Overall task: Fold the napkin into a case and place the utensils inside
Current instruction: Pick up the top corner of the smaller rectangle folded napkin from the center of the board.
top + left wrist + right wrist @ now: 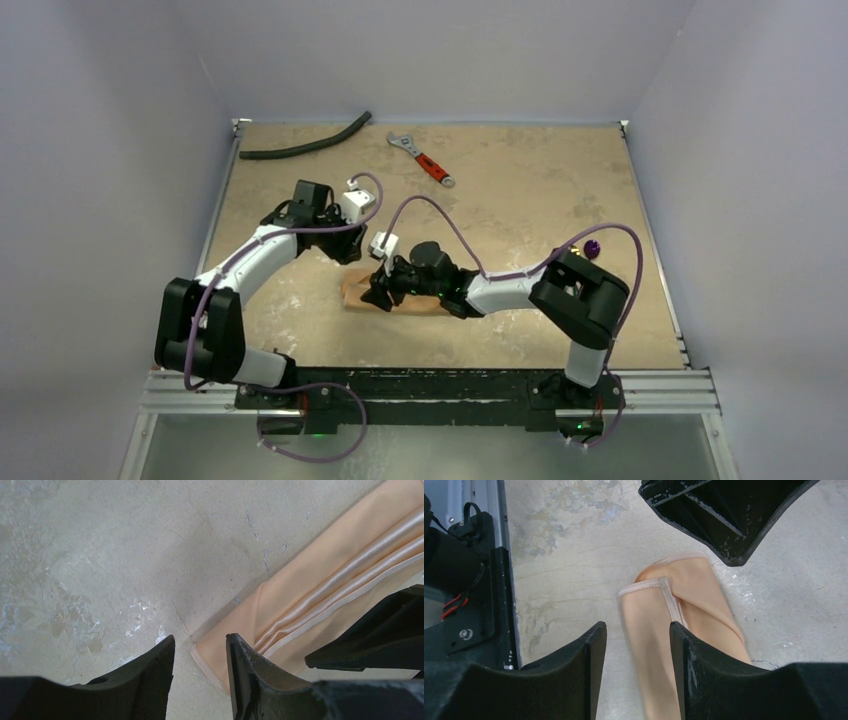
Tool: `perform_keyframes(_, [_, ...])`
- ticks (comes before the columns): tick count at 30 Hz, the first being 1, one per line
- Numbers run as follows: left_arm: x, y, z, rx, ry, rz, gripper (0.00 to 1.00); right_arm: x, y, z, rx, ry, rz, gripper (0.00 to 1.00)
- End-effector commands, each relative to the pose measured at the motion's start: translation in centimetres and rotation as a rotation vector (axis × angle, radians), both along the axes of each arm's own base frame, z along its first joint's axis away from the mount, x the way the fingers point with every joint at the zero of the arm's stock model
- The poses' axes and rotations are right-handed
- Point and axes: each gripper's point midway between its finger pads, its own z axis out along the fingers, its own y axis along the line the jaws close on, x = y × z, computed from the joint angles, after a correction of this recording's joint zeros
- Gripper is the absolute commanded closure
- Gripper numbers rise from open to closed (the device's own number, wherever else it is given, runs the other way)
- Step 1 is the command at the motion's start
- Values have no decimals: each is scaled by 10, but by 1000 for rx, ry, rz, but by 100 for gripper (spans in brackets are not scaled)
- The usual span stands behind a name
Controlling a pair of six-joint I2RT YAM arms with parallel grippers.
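Napkin [352, 292] mostly hidden under left gripper [200, 642] and right gripper [636, 632], both half spread; mottled beige table [520, 200], grey walls [430, 50].

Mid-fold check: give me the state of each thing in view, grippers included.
napkin: folded into a narrow layered strip, flat on the table.
left gripper: fingers apart, at the napkin's end.
right gripper: fingers apart, at the same end.
utensils: outside the napkin, by the right arm.
wrench: lying flat, far side.
hose: lying flat, far left corner.
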Motion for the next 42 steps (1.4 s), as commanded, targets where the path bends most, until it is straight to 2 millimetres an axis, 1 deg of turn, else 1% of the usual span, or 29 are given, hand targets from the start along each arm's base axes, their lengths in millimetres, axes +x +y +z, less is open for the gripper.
perform_keyframes(1, [1,-5,-6,-4,-11,-29,59,13,18,24,90,-77,-8,46])
perform_keyframes(3, [-3,-6,-9,-5,4,-32,59,14,19,16,88,-74,-15,43])
perform_keyframes(6, [-10,-6,-16,8,23,-33,60,20,21,13,95,-86,-33,39])
perform_keyframes(9, [-14,-6,-19,13,38,-39,60,24,23,8,91,-99,-33,39])
perform_keyframes(12, [-16,-8,-24,20,49,-45,61,29,26,2,87,-103,-36,41])
perform_keyframes(15, [-15,-11,-28,25,55,-48,61,32,28,3,97,-108,-36,44])
perform_keyframes(19, [-16,-15,-32,31,69,-52,60,31,29,-1,95,-104,-25,52])
perform_keyframes(23, [-15,-17,-34,34,74,-49,60,30,28,-11,71,-103,-18,59])
perform_keyframes(31, [-19,-13,-40,63,85,-52,60,34,23,-23,54,-107,-45,59])
perform_keyframes(35, [-19,-12,-44,89,87,-72,60,35,18,-27,46,-109,-59,58])
perform_keyframes(42, [-15,-12,-38,94,83,-72,61,35,18,-34,38,-103,-54,57])
